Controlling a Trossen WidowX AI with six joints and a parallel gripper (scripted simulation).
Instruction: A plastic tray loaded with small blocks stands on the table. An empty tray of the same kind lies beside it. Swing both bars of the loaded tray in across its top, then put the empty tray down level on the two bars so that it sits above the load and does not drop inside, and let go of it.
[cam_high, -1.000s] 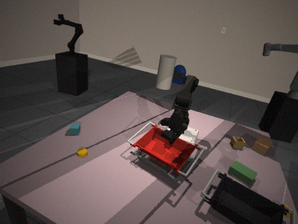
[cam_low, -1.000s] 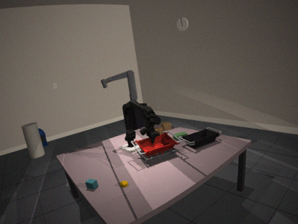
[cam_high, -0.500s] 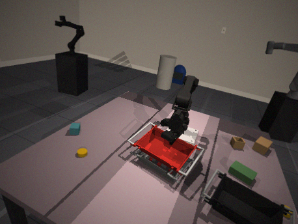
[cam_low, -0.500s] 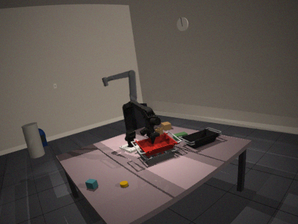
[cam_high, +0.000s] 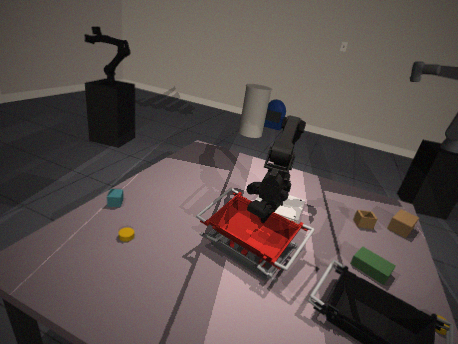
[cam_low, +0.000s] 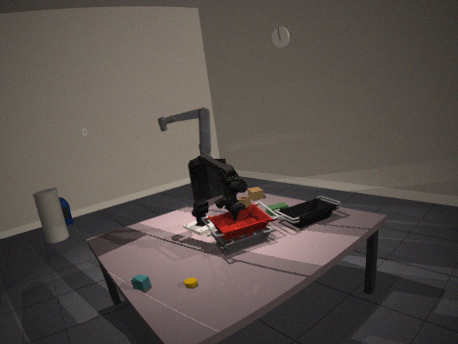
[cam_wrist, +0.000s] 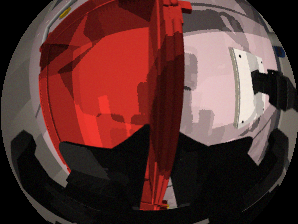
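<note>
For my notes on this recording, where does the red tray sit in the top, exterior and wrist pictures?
Top: the red tray is just below and right of centre.
Exterior: slightly right of centre, below mid-height.
Wrist: it fills much of the left half, its near wall between the gripper's fingers.
Shared landmark: the white plate by the arm's foot.

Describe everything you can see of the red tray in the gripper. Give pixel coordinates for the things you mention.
The red tray (cam_high: 252, 231) (cam_low: 241, 223) (cam_wrist: 112, 75) is an open, rectangular, plastic-looking box with sloping walls and no load visible inside. A pale wire bar stands out at each short end. It is upright and roughly level, above the grey tray (cam_high: 240, 255) (cam_low: 242, 241); I can't tell whether they touch. The gripper (cam_high: 260, 212) (cam_low: 236, 216) (cam_wrist: 154, 128) is clamped on one long wall.
</note>
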